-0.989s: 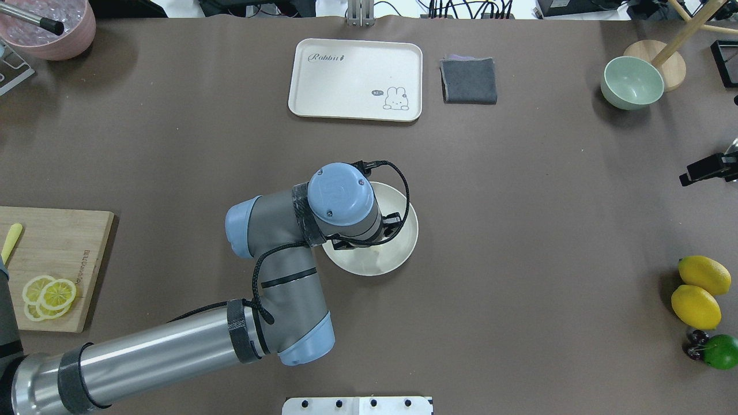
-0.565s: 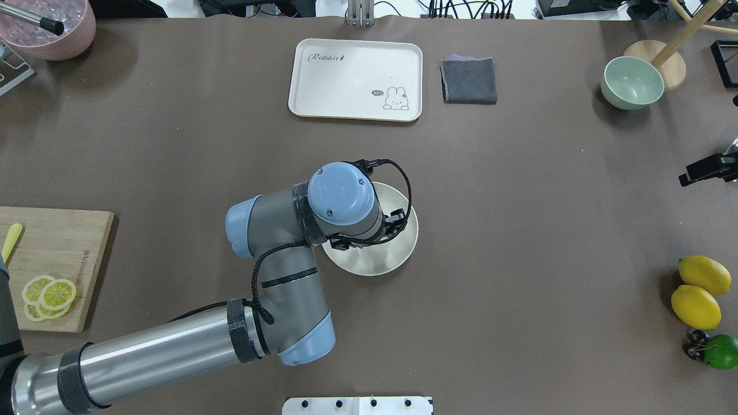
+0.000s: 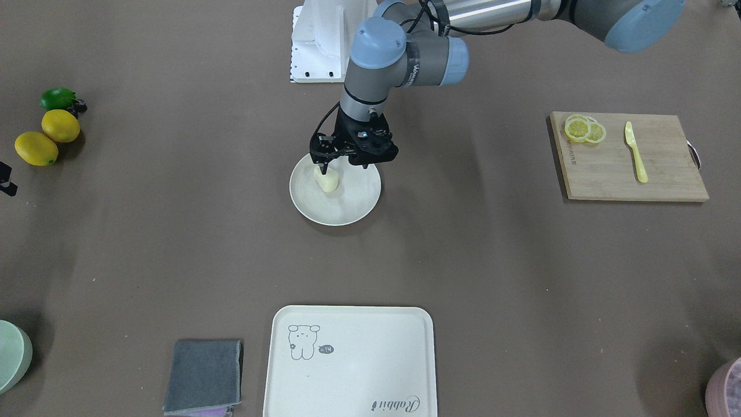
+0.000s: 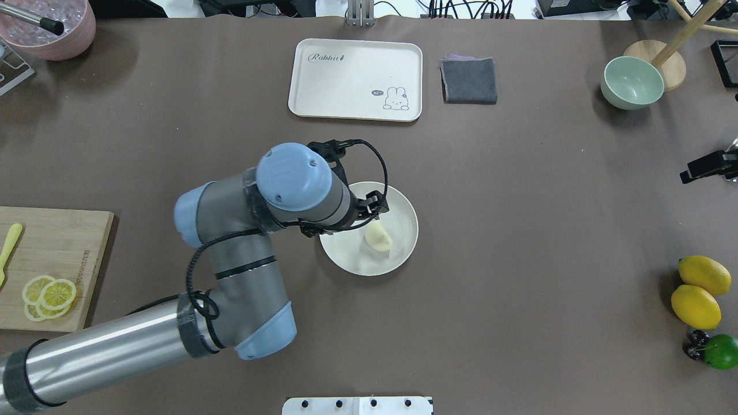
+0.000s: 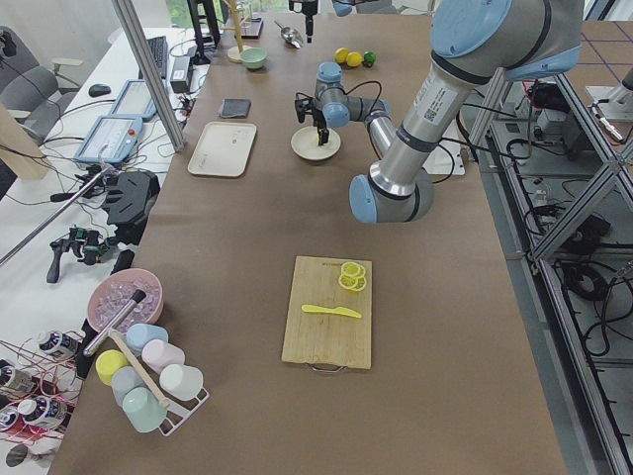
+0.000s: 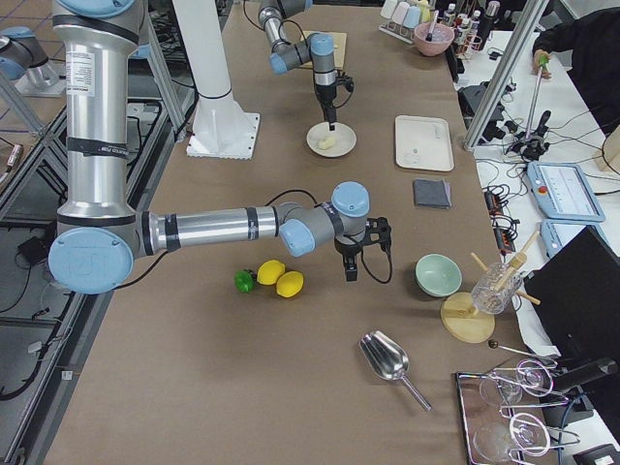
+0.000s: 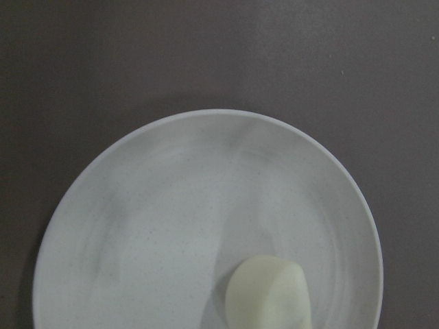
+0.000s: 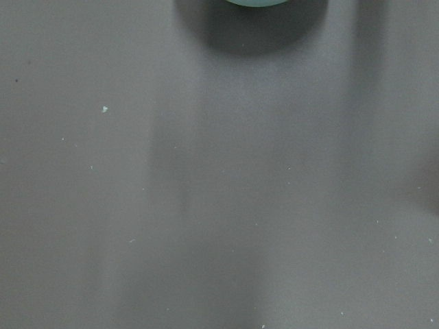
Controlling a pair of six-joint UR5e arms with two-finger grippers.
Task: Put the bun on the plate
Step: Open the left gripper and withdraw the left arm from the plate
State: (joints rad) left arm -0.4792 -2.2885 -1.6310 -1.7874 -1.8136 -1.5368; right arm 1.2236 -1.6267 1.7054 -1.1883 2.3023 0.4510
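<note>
The bun (image 4: 377, 237) is a pale cream lump lying on its own on the round off-white plate (image 4: 403, 219) at the table's middle. In the front-facing view the bun (image 3: 327, 181) rests left of centre on the plate (image 3: 353, 211). My left gripper (image 3: 345, 166) hangs open just above it, one fingertip close over the bun's top. The left wrist view shows the bun (image 7: 267, 295) low on the plate (image 7: 171, 205), with no fingers in it. My right gripper (image 4: 706, 167) shows only partly at the right edge, so its state is unclear.
A cream tray (image 4: 354, 75), a grey cloth (image 4: 469, 80) and a green bowl (image 4: 631, 82) lie at the back. A cutting board (image 4: 63, 230) with lemon slices is at the left. Two lemons (image 4: 697, 291) and a lime (image 4: 720, 351) sit at the right.
My left arm has drawn back to the left and lifted off the plate. The bun, hidden under the wrist before, now lies uncovered on the plate.
</note>
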